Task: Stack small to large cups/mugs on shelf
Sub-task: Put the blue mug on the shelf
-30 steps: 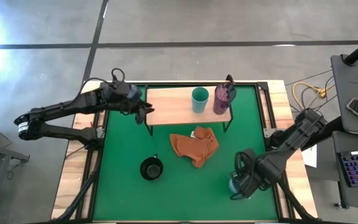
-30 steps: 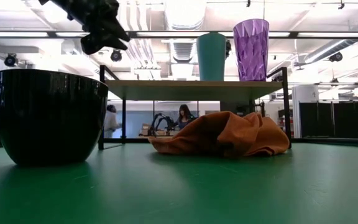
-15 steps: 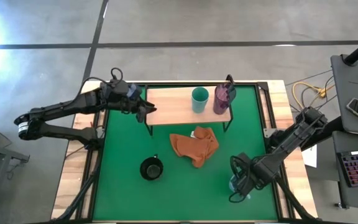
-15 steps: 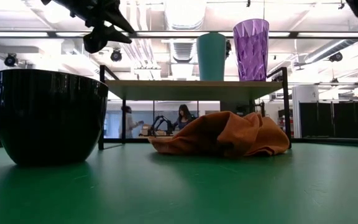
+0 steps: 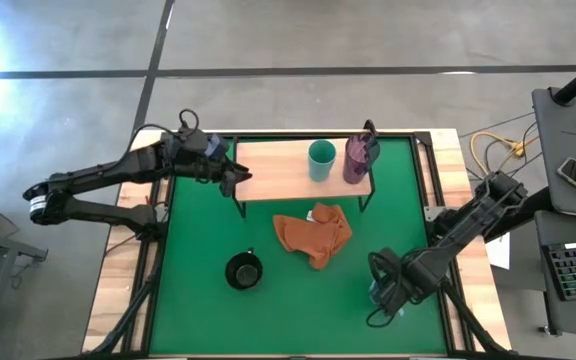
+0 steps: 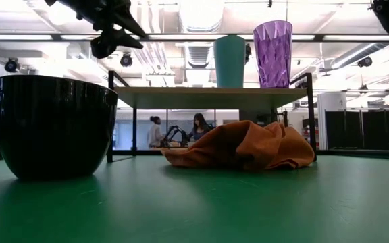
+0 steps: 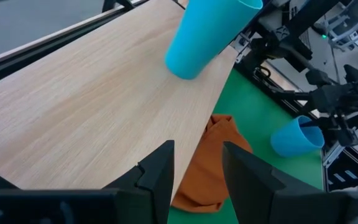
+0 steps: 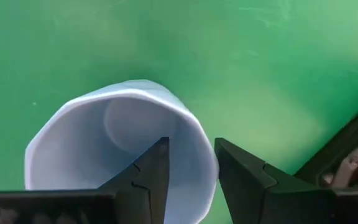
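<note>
The light blue mug (image 5: pixel 375 296) stands on the green mat near the table's near right corner. My right gripper (image 5: pixel 384 289) is over it, open, with one finger inside the mug (image 8: pixel 114 140) and one outside its wall. The teal cup (image 5: pixel 320 160) and the purple cup (image 5: pixel 359 157) stand on the right half of the wooden shelf (image 5: pixel 278 172). The black mug (image 5: pixel 243 271) sits on the mat at near left. My left gripper (image 5: pixel 232 180) hovers at the shelf's left end, narrowly open and holding nothing. My right gripper comes at the light blue mug from above, astride its wall at the rim (image 8: pixel 205 146): one finger (image 8: pixel 153 171) is inside and the other (image 8: pixel 238 177) outside. I cannot tell whether either finger touches the wall. The mug rests on the mat.
An orange cloth (image 5: pixel 314 235) lies crumpled on the mat just in front of the shelf, between the two mugs. The left half of the shelf top (image 7: pixel 86 99) is bare wood. The shelf's black legs (image 6: pixel 134 128) stand on the mat. People move in the room far behind.
My right gripper has come down over the light blue mug, and its arm has come into the top right corner of the low view. The mug, the cups and my left arm have kept still.
</note>
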`<state>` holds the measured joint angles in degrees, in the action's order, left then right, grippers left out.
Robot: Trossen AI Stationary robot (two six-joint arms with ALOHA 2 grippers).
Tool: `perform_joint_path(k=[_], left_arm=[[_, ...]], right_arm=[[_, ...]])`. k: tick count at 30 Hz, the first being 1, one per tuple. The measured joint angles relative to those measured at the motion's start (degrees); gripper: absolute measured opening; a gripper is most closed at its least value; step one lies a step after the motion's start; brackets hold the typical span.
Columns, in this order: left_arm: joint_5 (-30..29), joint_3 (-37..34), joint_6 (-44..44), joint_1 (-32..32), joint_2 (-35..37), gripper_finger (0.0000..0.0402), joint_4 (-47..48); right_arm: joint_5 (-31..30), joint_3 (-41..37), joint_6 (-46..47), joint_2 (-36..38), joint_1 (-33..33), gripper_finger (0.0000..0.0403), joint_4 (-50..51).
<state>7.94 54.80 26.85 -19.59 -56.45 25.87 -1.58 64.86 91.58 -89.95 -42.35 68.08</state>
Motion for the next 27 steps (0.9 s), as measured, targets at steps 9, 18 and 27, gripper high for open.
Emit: perform_joint_path(k=[9, 18, 27], left_arm=[[-1.26, -1.10, -0.05, 0.00, 0.00, 0.0118, 0.22], [-1.31, -1.79, -0.09, 0.00, 0.00, 0.0118, 2.66], [-8.39, -1.79, -0.21, 0.04, 2.59, 0.0118, 11.09]], right_arm=[[1.99, -2.84, -0.21, 0.32, 0.84, 0.0053, -4.52], [1.10, 0.82, -7.03, 0.57, 5.89, 0.0015, -3.98], [-0.61, 12.42, -23.19, 0.66, 15.75, 0.0014, -2.59]])
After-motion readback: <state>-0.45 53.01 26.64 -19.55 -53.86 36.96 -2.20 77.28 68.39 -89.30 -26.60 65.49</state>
